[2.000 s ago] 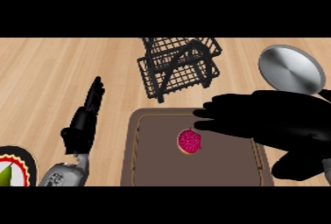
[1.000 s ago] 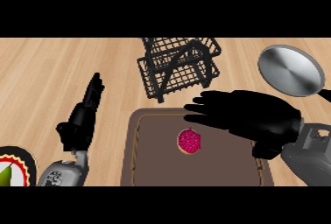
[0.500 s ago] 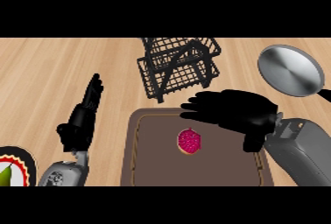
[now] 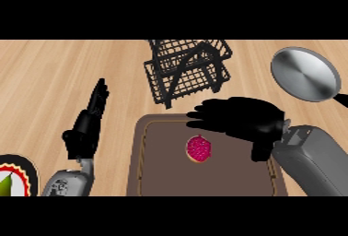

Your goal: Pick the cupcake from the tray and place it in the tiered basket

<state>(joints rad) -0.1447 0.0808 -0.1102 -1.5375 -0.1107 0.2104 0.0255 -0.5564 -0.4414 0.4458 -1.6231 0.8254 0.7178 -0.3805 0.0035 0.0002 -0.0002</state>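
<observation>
Right hand (image 4: 241, 120), glossy black, hangs over the far right part of the brown tray (image 4: 153, 161), its fingers spread and only gently bent, holding nothing; its fingertips point toward the view's left and its thumb hangs down at the tray's right side. Just below the fingertips lies the cupcake (image 4: 198, 149), on the tray's flat middle: a pebbly magenta top with a pale rim showing along its lower left edge, an oval whose long axis runs up and down the view. Beyond the tray stands the tiered basket (image 4: 187, 73), black wire mesh, boxy. A round grey metal pan (image 4: 305, 73) sits at the far right. Left hand (image 4: 86, 124) rests open left of the tray, fingers straight, pointing away.
</observation>
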